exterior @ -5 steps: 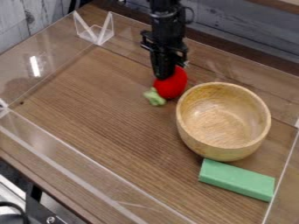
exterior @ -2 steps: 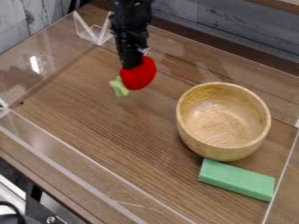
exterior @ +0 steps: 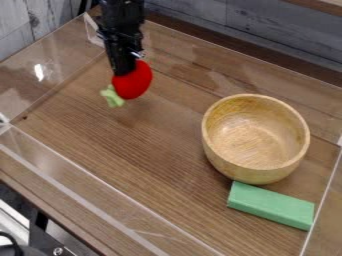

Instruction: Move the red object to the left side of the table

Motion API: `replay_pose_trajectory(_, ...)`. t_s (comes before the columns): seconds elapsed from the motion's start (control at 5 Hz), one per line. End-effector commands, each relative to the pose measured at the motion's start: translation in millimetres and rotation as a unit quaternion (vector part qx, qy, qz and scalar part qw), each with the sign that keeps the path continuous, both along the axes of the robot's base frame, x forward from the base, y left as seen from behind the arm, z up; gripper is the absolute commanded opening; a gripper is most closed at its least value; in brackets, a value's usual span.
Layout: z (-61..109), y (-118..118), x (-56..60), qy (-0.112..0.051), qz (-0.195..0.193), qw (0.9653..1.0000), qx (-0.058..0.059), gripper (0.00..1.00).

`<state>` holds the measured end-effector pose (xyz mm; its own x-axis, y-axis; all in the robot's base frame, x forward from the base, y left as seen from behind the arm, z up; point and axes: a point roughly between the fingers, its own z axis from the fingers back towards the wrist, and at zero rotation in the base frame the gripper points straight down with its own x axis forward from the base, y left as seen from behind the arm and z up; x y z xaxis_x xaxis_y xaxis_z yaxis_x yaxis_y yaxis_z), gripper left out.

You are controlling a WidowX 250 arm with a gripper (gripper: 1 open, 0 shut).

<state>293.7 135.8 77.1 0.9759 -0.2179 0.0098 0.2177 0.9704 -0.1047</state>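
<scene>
The red object (exterior: 132, 82), a small strawberry-like toy with a light green leafy end (exterior: 112, 97), hangs just above the wood-grain table (exterior: 134, 150), left of centre toward the back. My black gripper (exterior: 127, 68) points straight down and is shut on the toy's top. Its fingertips are partly hidden against the red body.
A wooden bowl (exterior: 255, 137) stands on the right half of the table. A green rectangular block (exterior: 271, 206) lies in front of it near the front right. Clear acrylic walls (exterior: 54, 52) edge the tabletop, with a clear bracket at the back left.
The gripper has carried the red object leftward and toward the back, away from the bowl's side, lifting it slightly. The bowl and the block have stayed put.
</scene>
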Motion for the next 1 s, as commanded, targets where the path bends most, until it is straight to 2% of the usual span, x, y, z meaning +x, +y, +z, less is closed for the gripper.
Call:
replay_pose_trajectory(0.0, 17.4, 23, 3.7, -0.028, 0.032, 0.9989, 0.021, 0.0)
replay_pose_trajectory(0.2, 13.7, 45, -3.8, -0.028, 0.034, 0.9989, 0.015, 0.0)
replay_pose_trajectory(0.4, 3.0, 68, -12.3, -0.03, 0.018, 0.9994, 0.005, 0.0)
replay_pose_trajectory(0.6, -4.2, 81, -15.3, -0.028, 0.007, 0.9996, -0.007, 0.0)
replay_pose_trajectory(0.8, -6.8, 82, -14.1, -0.028, 0.054, 0.998, -0.019, 0.0)
